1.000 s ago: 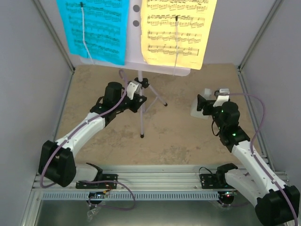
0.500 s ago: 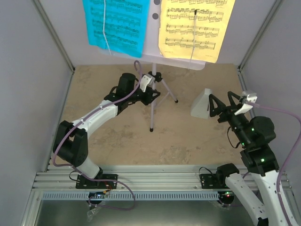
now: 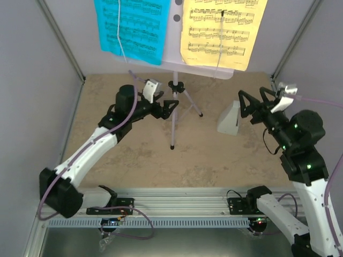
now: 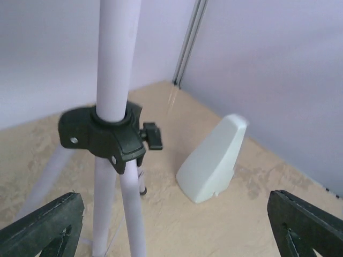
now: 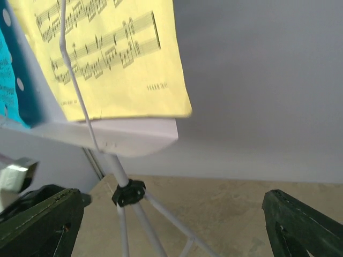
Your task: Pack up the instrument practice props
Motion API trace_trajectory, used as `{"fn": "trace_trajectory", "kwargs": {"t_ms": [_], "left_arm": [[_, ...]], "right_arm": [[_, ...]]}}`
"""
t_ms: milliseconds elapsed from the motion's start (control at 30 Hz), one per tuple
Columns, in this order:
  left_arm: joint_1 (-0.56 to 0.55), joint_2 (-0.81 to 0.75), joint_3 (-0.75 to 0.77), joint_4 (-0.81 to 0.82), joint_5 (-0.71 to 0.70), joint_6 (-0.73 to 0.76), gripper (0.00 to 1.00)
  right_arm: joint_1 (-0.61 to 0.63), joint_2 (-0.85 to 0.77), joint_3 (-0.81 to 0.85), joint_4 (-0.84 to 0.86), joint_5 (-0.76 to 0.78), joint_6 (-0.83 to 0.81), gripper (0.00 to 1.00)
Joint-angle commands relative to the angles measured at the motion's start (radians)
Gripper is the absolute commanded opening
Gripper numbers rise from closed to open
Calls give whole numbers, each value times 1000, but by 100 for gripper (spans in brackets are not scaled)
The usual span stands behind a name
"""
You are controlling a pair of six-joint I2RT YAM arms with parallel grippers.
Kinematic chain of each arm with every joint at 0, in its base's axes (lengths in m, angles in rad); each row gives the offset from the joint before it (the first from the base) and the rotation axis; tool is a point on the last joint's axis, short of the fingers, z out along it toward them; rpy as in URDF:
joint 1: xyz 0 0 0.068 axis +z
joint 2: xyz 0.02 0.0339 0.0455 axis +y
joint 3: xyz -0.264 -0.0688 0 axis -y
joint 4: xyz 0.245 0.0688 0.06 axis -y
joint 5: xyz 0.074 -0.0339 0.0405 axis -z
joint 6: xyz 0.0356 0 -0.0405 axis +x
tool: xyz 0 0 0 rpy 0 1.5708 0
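The white music stand (image 3: pixel 172 123) stood upright on its tripod near the middle of the table's (image 3: pixel 134 155) far edge. The cyan sheet (image 3: pixel 131 27) and yellow sheet (image 3: pixel 222 29) were both on its desk, and the grey metronome (image 3: pixel 228 119) sat toward the far right corner. My left gripper (image 3: pixel 168 108) hung just beside the pole, jaws apart and empty, while my right gripper (image 3: pixel 253 95), likewise spread and empty, hovered near the metronome. I judged nothing packed yet, with sheets, stand and metronome all left to stow.
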Motion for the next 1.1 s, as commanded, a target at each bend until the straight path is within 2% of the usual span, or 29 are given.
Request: {"fn": "trace_trajectory", "kwargs": {"t_ms": [0,133,267,333,533,800,1067], "left_arm": [[0,-125,-67,1,-51,-84,96],[0,-239,-79,-61,18,-145,94],[0,-278,23,-132,199,-252,92],[0,-282,86,-167,232,-287,90],[-34,-238,247,-297,215,-272,88],[-169,-159,341,-330,124,-261,88],[-322,-95,422,-290,44,-287,87]], "right_arm": [[-4,110,140,-19,-32,-43,93],[-7,230,296,-27,-116,-61,92],[-18,350,447,-58,-167,-55,90],[-42,388,494,-52,-211,-43,89],[-169,481,603,-46,-440,36,82],[-256,503,573,19,-656,102,70],[-260,482,539,77,-678,122,48]]}}
